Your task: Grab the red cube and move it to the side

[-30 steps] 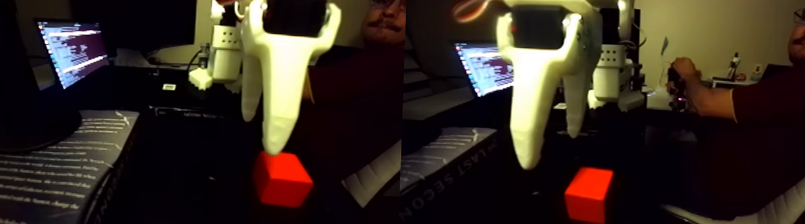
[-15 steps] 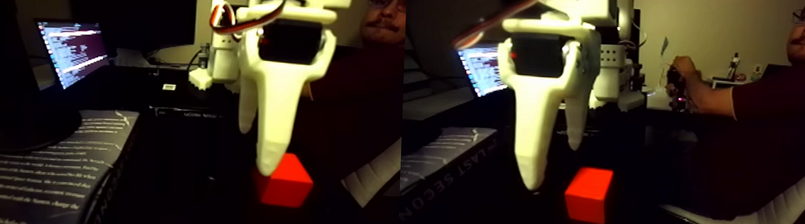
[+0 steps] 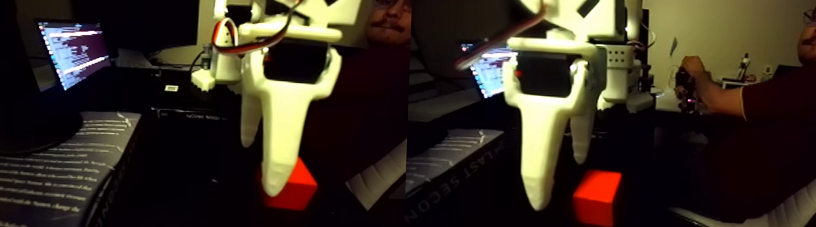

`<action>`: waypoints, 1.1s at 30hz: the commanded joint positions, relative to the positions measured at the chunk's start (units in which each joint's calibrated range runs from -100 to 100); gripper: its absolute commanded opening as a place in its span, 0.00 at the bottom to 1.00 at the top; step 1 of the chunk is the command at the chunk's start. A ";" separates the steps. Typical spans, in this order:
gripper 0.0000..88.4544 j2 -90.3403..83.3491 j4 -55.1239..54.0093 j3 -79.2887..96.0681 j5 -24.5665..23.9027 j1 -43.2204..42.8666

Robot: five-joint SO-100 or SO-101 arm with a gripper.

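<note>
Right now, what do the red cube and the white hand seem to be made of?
The red cube looks like smooth, solid plastic or painted wood: flat, unmarked faces, even matte colour, crisp edges; the dim light leaves it open. The hand seems to be white moulded or printed plastic: opaque, slightly glossy, with rounded tapering fingers and a dark motor block set in its body.

Tool (image 3: 268, 165): white plastic, matt, smooth, slightly layered look. Cube (image 3: 298, 185) just behind tool tip: red-orange, smooth, plain faces, matt to faint sheen. Book (image 3: 35, 170) left of tool: dark glossy paper cover with pale print. Tabletop (image 3: 191, 196) under tool: black, matt, finish hard to read.
</note>
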 commanded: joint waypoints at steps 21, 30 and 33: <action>0.35 3.58 -1.93 -2.78 0.25 -1.88; 0.35 5.17 -2.10 -3.87 0.25 -2.04; 0.35 5.42 -1.76 -4.42 0.30 -2.13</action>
